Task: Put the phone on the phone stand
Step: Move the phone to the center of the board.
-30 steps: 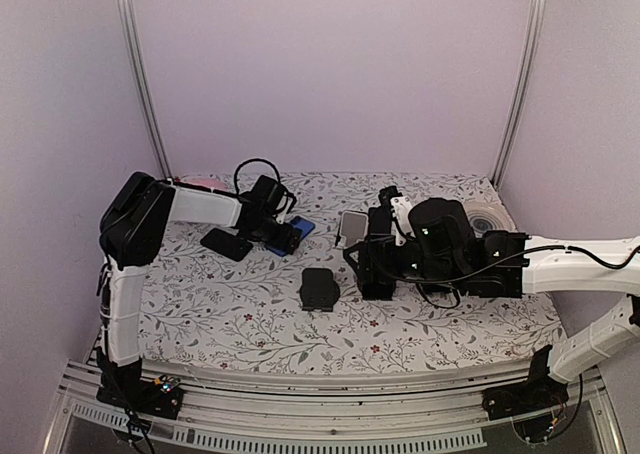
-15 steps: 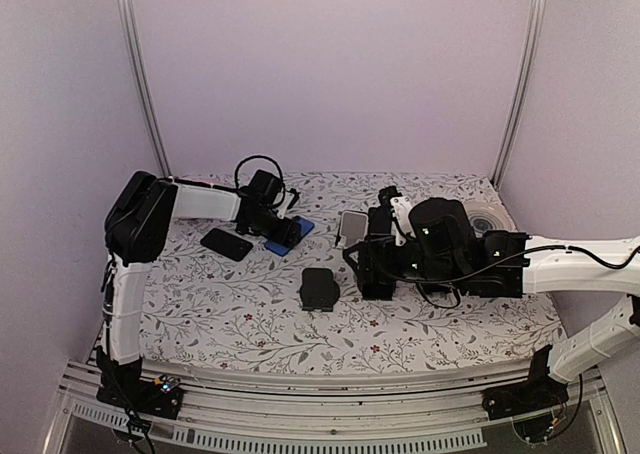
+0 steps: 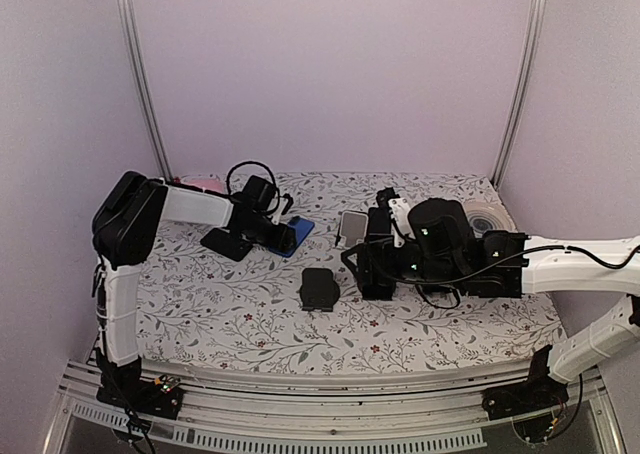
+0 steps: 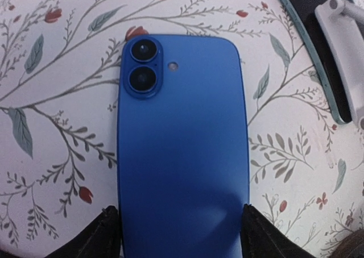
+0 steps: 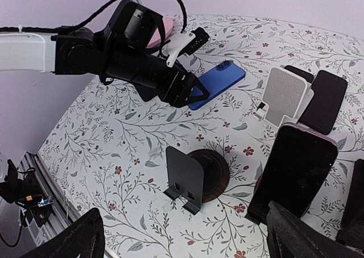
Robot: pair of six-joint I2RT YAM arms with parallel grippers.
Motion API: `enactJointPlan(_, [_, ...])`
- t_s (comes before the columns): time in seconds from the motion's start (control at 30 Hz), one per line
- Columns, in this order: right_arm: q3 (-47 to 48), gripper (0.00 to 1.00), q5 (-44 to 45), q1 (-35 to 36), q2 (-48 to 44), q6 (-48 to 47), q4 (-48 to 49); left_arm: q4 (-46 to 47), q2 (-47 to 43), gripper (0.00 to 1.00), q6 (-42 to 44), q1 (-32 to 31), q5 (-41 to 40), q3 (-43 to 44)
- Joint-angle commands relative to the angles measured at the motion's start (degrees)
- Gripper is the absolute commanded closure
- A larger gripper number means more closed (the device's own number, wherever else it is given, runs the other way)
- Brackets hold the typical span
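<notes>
The blue phone (image 4: 182, 155) has a smooth, satin back with a soft sheen, and its two camera lenses (image 4: 142, 65) look like glossy glass. The table cover (image 4: 51, 173) under it looks like matt printed cloth with a flower pattern. The black phone stand (image 5: 185, 178) is matt plastic, its round base (image 5: 217, 174) dark and dull. The white stand (image 5: 282, 96) has a finely dotted face. The dark phone (image 5: 296, 173) has a glossy screen. The frame posts (image 3: 142, 74) are pale, dull-finished metal.

Blue phone (image 4: 182, 150) flat, camera side up
</notes>
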Motion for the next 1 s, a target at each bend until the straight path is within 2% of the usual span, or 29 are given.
enactJointPlan(0.0, [1.3, 0.01, -0.8, 0.0, 0.9, -0.1, 0.6, -5.2, -1.6, 0.25, -1.4, -2.5, -4.1, -4.2])
enactJointPlan(0.3, [1.7, 0.01, -0.9, 0.0, 0.8, -0.4, 0.3, -7.6, 0.3, 0.1, 0.8, -3.3, -6.8, -1.8])
enactJointPlan(0.43, [1.5, 0.01, -0.6, 0.0, 0.6, -0.4, 0.2, -9.1, 1.9, 0.06, 2.2, -3.2, -7.8, 0.6])
enactJointPlan(0.97, [0.6, 0.01, -0.1, 0.0, 0.1, -0.1, 0.2, -12.8, 8.0, 0.04, 4.1, -2.8, -9.1, 6.4])
